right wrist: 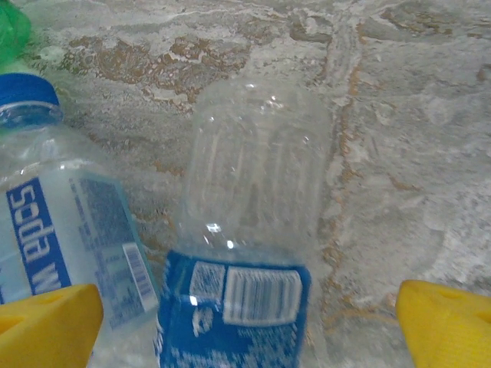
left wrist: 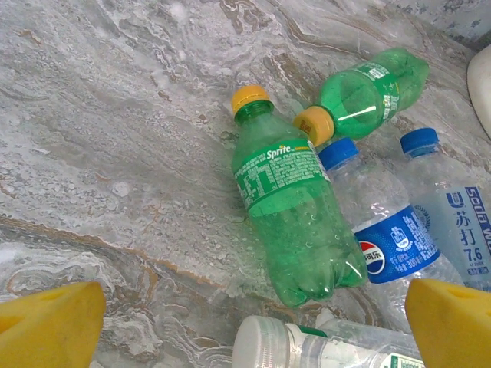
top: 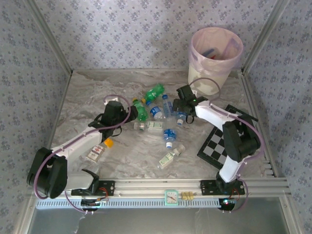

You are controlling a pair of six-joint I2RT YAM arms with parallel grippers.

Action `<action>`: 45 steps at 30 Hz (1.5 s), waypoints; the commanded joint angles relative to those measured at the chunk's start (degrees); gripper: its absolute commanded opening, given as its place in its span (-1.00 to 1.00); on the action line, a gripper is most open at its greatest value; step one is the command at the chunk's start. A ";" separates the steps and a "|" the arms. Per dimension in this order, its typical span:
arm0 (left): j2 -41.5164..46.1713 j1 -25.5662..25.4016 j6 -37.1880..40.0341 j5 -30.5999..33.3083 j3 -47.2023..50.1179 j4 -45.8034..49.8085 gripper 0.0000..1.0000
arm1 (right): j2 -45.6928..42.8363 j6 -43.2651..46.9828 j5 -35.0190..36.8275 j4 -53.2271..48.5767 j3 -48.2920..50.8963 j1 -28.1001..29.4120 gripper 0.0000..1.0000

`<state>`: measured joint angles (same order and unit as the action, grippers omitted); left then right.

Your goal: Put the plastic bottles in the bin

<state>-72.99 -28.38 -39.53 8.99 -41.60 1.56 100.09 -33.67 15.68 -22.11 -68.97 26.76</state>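
Several plastic bottles lie in a loose heap mid-table. My left gripper (top: 127, 113) is open just left of the heap; its yellow pads (left wrist: 47, 322) hover apart over the marble, below a green Sprite bottle (left wrist: 291, 207). A white-capped clear bottle (left wrist: 307, 345) lies between them. Beside these lie a second green bottle (left wrist: 368, 92) and a blue-labelled bottle (left wrist: 387, 241). My right gripper (top: 181, 108) is open at the heap's right side, its pads (right wrist: 449, 322) straddling a clear bottle with a blue label (right wrist: 245, 230), not touching it. The bin (top: 214, 53) stands at the back right.
A checkerboard (top: 222, 141) lies under the right arm. A red-and-white packet (top: 96, 152) and a small orange piece (top: 108, 143) rest near the left arm. More bottles (top: 168, 158) lie toward the front. Patterned walls close in three sides.
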 commanded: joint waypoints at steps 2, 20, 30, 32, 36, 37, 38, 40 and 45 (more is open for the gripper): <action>0.30 0.35 -0.02 -0.29 -1.35 1.31 1.00 | 3.26 -1.77 0.61 -0.35 -3.18 -0.53 1.00; -1.01 0.35 -0.46 -0.51 -1.90 1.07 1.00 | 9.64 -4.63 -3.02 5.09 -0.31 -2.43 0.64; -1.17 0.36 -0.76 -0.86 -1.90 0.90 1.00 | 7.82 -4.72 -3.52 6.59 2.59 -3.03 0.32; -1.18 0.39 -0.88 -0.89 -1.90 0.90 1.00 | 7.03 -4.74 -3.55 7.07 3.26 -3.14 0.24; -0.95 0.34 -0.90 -0.91 -1.81 0.90 1.00 | 4.94 -4.62 -3.50 8.02 4.43 -3.30 0.15; -1.02 0.39 -0.91 -0.84 -1.85 0.85 1.00 | 4.45 -4.35 -3.47 8.13 4.61 -3.30 0.14; -0.95 0.35 -0.90 -0.91 -1.68 0.81 1.00 | 3.72 -4.07 -3.47 8.32 4.87 -3.31 0.12; -1.01 0.34 -0.90 -0.91 -1.77 0.72 1.00 | 2.16 -3.58 -3.51 8.82 5.23 -3.34 0.10; -1.16 0.35 -0.71 -0.91 -1.91 0.37 1.00 | -2.46 -1.79 -6.76 11.96 6.49 -3.32 0.07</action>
<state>-73.63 -28.36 -39.77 8.54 -41.65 1.96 101.78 -37.52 11.03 -12.91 -63.22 23.75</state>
